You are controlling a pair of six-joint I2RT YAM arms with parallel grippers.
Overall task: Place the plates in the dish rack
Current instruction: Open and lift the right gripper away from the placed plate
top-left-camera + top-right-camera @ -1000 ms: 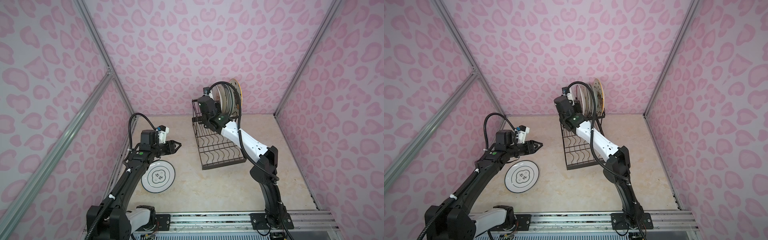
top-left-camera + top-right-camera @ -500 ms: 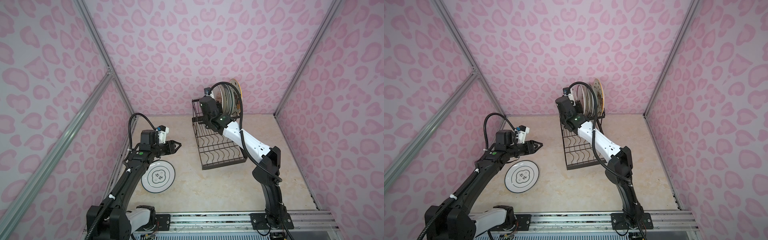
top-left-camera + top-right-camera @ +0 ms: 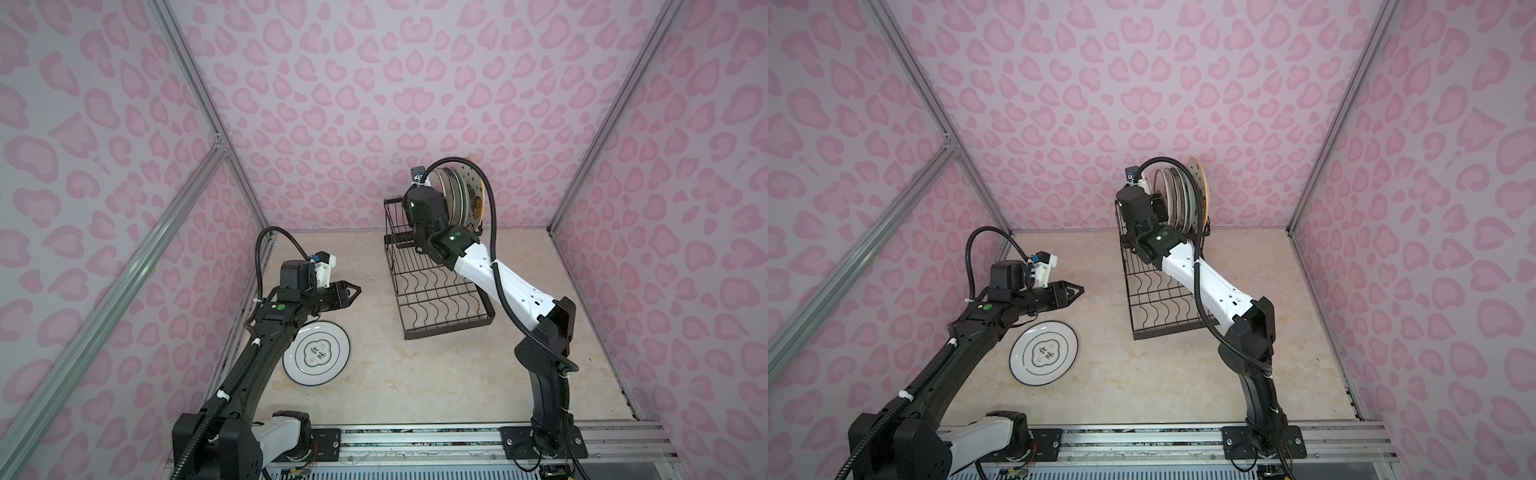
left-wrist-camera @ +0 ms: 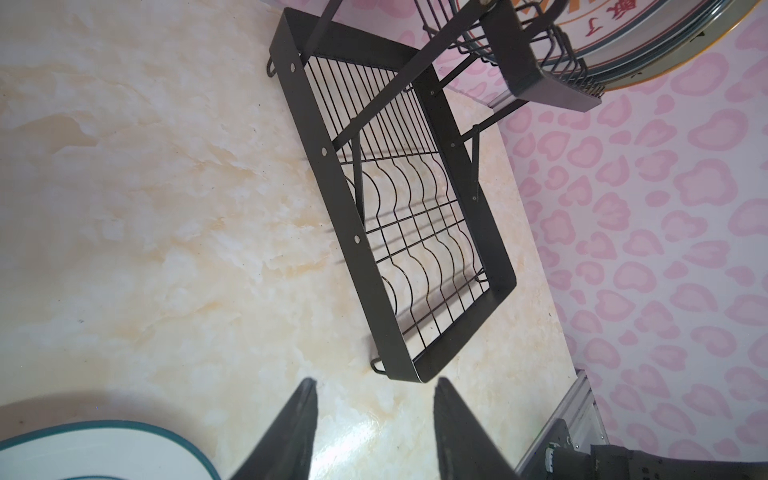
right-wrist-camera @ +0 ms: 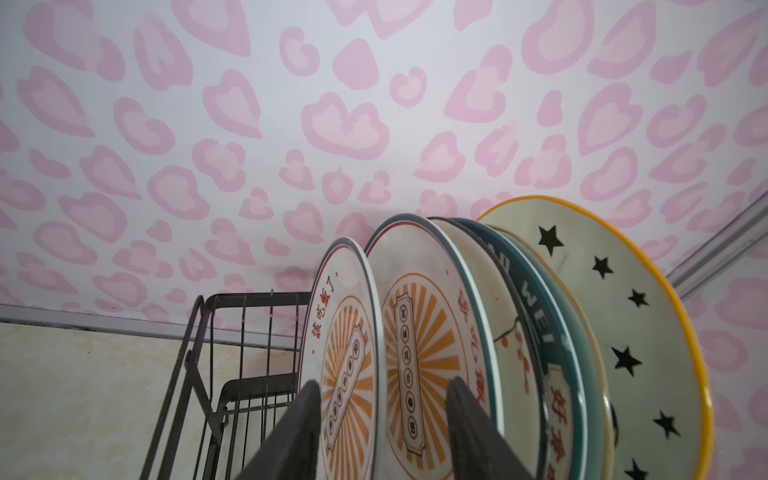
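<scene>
Here the dish rack [image 3: 448, 326] stands on the far middle part of the table [image 3: 415, 386]. Its raised basket [image 5: 249, 297], at the far end by the wall, holds six plates on edge, close side by side. From left to right in the scene they are the first orange-sunburst plate [image 5: 345, 353], the second orange-sunburst plate [image 5: 419, 332], the cream branch plate [image 5: 498, 332], the navy-lettered plate [image 5: 536, 307], the teal plate [image 5: 575, 332], which is mostly hidden, and the star plate [image 5: 623, 311].

The right fingers [image 5: 299, 432] are spread, one on each side of the first orange-sunburst plate's rim, not pinching it.

The flat lower tray [image 4: 340, 199] reaches toward the near side. The green-ringed plate [image 3: 316, 353] lies flat on the table at the near left, well apart from the rack. The left fingers [image 4: 461, 428] are spread over bare table, just beyond this plate.
</scene>
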